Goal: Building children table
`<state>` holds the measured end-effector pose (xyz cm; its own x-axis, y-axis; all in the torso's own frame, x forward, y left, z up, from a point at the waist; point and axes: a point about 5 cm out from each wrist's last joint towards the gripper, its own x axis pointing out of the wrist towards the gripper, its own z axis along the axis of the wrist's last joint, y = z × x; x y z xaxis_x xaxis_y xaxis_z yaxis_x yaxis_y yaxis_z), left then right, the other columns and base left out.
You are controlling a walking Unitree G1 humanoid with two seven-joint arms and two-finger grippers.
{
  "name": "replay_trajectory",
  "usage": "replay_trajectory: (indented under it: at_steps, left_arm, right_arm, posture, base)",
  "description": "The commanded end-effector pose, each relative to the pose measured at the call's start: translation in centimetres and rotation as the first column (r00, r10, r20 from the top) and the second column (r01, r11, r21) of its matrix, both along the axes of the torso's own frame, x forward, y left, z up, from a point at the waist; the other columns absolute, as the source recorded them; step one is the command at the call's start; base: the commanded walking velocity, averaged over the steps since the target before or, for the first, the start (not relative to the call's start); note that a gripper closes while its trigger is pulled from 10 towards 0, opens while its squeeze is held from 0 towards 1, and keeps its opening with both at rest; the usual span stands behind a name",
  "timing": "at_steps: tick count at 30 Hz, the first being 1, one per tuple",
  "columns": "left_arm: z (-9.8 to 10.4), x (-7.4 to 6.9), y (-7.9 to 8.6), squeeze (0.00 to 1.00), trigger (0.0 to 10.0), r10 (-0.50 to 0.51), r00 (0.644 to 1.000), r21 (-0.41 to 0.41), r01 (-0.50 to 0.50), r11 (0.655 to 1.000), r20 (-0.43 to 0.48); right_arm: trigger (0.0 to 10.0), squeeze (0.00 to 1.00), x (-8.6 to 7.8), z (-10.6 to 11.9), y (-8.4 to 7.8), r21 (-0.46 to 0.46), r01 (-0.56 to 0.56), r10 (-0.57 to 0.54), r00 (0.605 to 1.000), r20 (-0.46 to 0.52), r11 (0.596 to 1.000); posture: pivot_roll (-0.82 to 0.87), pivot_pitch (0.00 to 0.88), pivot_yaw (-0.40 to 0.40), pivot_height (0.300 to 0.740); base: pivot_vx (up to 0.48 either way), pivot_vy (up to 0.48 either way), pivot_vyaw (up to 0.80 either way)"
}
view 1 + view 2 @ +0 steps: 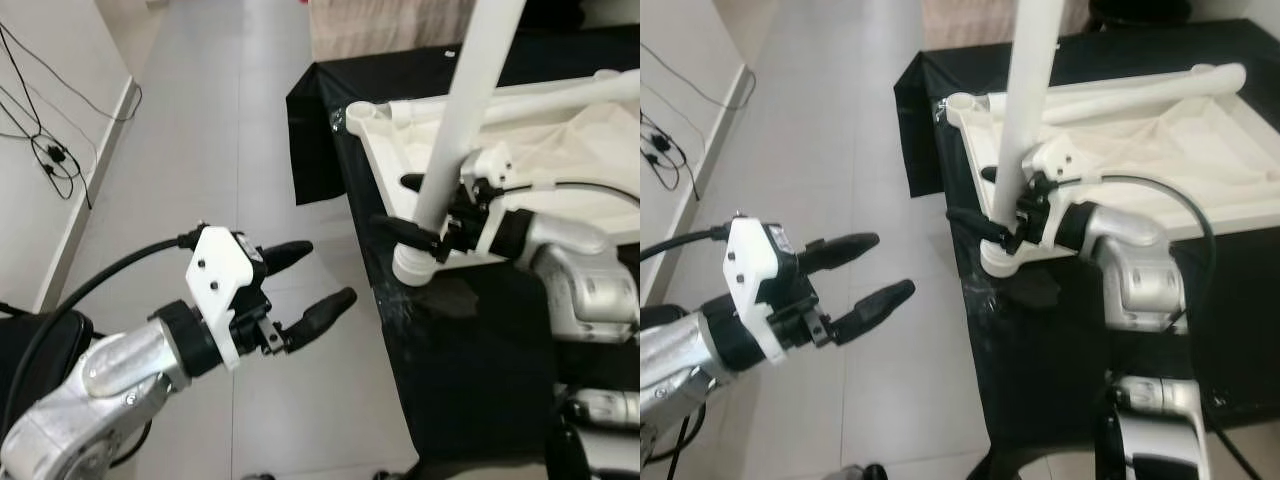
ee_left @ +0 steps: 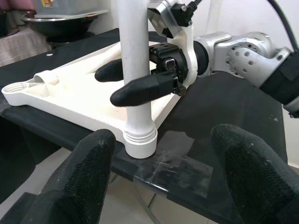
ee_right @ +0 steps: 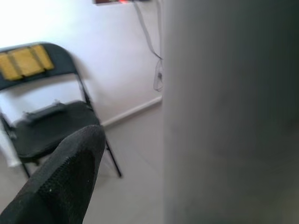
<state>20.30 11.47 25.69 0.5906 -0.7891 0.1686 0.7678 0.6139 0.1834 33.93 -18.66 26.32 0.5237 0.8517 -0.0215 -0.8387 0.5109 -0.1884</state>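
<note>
Now the right gripper [image 1: 412, 212] stands open around a white table leg [image 1: 462, 120] low on its shaft, one black finger on each side, just above the ribbed collar at the leg's foot. The leg stands nearly upright, leaning a little toward one o'clock in the left eye view, and its foot sits in the near corner socket of the white tabletop [image 1: 560, 140], which lies upside down on a black-draped work surface [image 1: 470, 340]. In the left wrist view the nearer of the right arm's fingers [image 2: 145, 88] lies across the front of the leg, not touching it, while the other reaches round behind. The right wrist view has the leg as a grey blur pressed close, with one finger beside it and a black folding chair [image 3: 46, 116] against the wall beyond.

At about eight o'clock from the leg, the left gripper [image 1: 318, 282] hangs over the tiled floor [image 1: 200, 150] with its two fingers spread wide and nothing between them. It points toward the leg's foot but stays well apart from it and from the black cloth. A second white leg [image 1: 1140, 92] lies along the tabletop's far rim, at roughly twelve o'clock from the right gripper. Black cables [image 1: 50, 150] trail along the wall at ten o'clock.
</note>
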Motion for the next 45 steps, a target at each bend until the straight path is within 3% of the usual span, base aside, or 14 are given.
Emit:
replay_trajectory:
  at_steps: [1, 7, 10, 11, 12, 21, 27, 31, 32, 33, 34, 35, 37, 45]
  left_arm:
    - [0.1, -0.5, 0.2, 0.00, 10.0, 0.007, 1.000, 0.000, -0.007, 1.000, 0.004]
    - [0.2, -0.7, 0.5, 0.00, 10.0, 0.020, 1.000, 0.008, -0.020, 1.000, 0.007]
    - [0.1, -0.7, 0.6, 0.00, 10.0, 0.021, 1.000, 0.011, -0.021, 1.000, 0.008]
    - [0.1, -0.7, 0.6, 0.00, 10.0, 0.021, 1.000, 0.011, -0.021, 1.000, 0.008]
    - [0.2, -0.7, 0.6, 0.00, 10.0, 0.025, 1.000, 0.012, -0.025, 1.000, 0.011]
    - [0.2, -0.7, 0.5, 0.00, 10.0, 0.031, 0.999, 0.005, -0.031, 0.999, 0.011]
    - [0.1, -0.7, 0.4, 0.00, 10.0, 0.032, 0.999, -0.002, -0.032, 0.999, 0.007]
    - [-0.1, -0.7, 0.4, 0.00, 10.0, 0.031, 1.000, -0.007, -0.031, 1.000, 0.000]
    - [-0.1, -0.6, 0.4, 0.00, 10.0, 0.028, 1.000, -0.008, -0.028, 1.000, -0.002]
    - [-0.1, -0.6, 0.5, 0.00, 10.0, 0.026, 1.000, -0.007, -0.026, 1.000, -0.004]
    - [-0.2, -0.6, 0.6, 0.00, 10.0, 0.024, 1.000, -0.006, -0.024, 1.000, -0.005]
    - [-0.2, -0.6, 0.6, 0.00, 10.0, 0.024, 1.000, -0.006, -0.024, 1.000, -0.005]
    - [-0.2, -0.5, 0.5, 0.00, 10.0, 0.016, 1.000, -0.012, -0.016, 1.000, -0.008]
    - [-0.2, -0.2, 0.0, 0.00, 10.0, 0.001, 1.000, -0.016, -0.001, 1.000, 0.000]
  right_arm:
    - [10.0, 0.00, 0.5, 0.3, 0.2, 0.003, -0.060, 0.060, 0.998, 0.000, 0.998]
    - [10.0, 0.00, 2.0, 1.6, -0.3, -0.006, -0.152, 0.152, 0.988, -0.001, 0.988]
    - [7.1, 0.00, 2.2, 2.0, -0.3, -0.014, -0.177, 0.177, 0.984, 0.000, 0.984]
    - [7.1, 0.00, 2.2, 2.0, -0.3, -0.014, -0.177, 0.177, 0.984, 0.000, 0.984]
    - [0.0, 0.00, 2.4, 2.4, -0.4, -0.016, -0.203, 0.203, 0.979, -0.002, 0.979]
    - [0.0, 0.00, 2.3, 2.8, -1.7, -0.051, -0.242, 0.241, 0.970, -0.021, 0.969]
    - [0.0, 0.00, 1.2, 1.2, -3.9, -0.121, -0.083, 0.085, 0.996, 0.007, 0.989]
    - [0.0, 0.00, -1.9, -1.2, -4.1, -0.048, 0.119, -0.121, 0.991, -0.050, 0.992]
    - [0.0, 0.00, -3.2, -2.5, -3.9, -0.042, 0.280, -0.283, 0.956, -0.083, 0.959]
    - [0.0, 0.00, -4.0, -3.7, -4.2, -0.067, 0.501, -0.505, 0.858, -0.092, 0.863]
    - [0.0, 0.00, -4.5, -4.3, -5.2, -0.085, 0.739, -0.744, 0.665, -0.067, 0.668]
    - [0.0, 0.00, -4.5, -4.3, -5.2, -0.085, 0.739, -0.744, 0.665, -0.067, 0.668]
    - [0.0, 0.00, -6.5, -5.9, -3.8, -0.067, 0.854, -0.854, 0.506, -0.118, 0.515]
    - [0.0, 0.00, -4.5, -4.6, -0.9, 0.052, 0.853, -0.843, 0.522, -0.131, 0.520]
  posture:
    - [0.12, 0.239, 0.032, 0.740]
    - [0.13, 0.232, 0.028, 0.740]
    - [0.13, 0.229, 0.025, 0.740]
    - [0.13, 0.229, 0.025, 0.740]
    - [0.14, 0.226, 0.022, 0.740]
    - [0.11, 0.232, 0.011, 0.740]
    - [0.09, 0.238, 0.000, 0.740]
    - [0.06, 0.247, 0.002, 0.740]
    - [0.06, 0.247, 0.003, 0.740]
    - [0.05, 0.250, 0.010, 0.740]
    - [0.05, 0.250, 0.010, 0.740]
    - [0.05, 0.250, 0.010, 0.740]
    - [0.03, 0.248, 0.022, 0.740]
    - [0.03, 0.226, 0.018, 0.740]
  base:
    - [0.000, 0.000, 0.00]
    - [0.000, 0.000, 0.00]
    - [0.000, 0.000, 0.00]
    - [0.000, 0.000, 0.00]
    - [0.000, 0.000, 0.00]
    - [0.000, 0.000, 0.00]
    - [0.000, 0.000, 0.00]
    - [0.000, 0.000, 0.00]
    - [0.000, 0.000, 0.00]
    - [0.000, 0.000, 0.00]
    - [0.000, 0.000, 0.00]
    - [0.000, 0.000, 0.00]
    - [0.000, 0.000, 0.00]
    - [0.000, 0.000, 0.00]
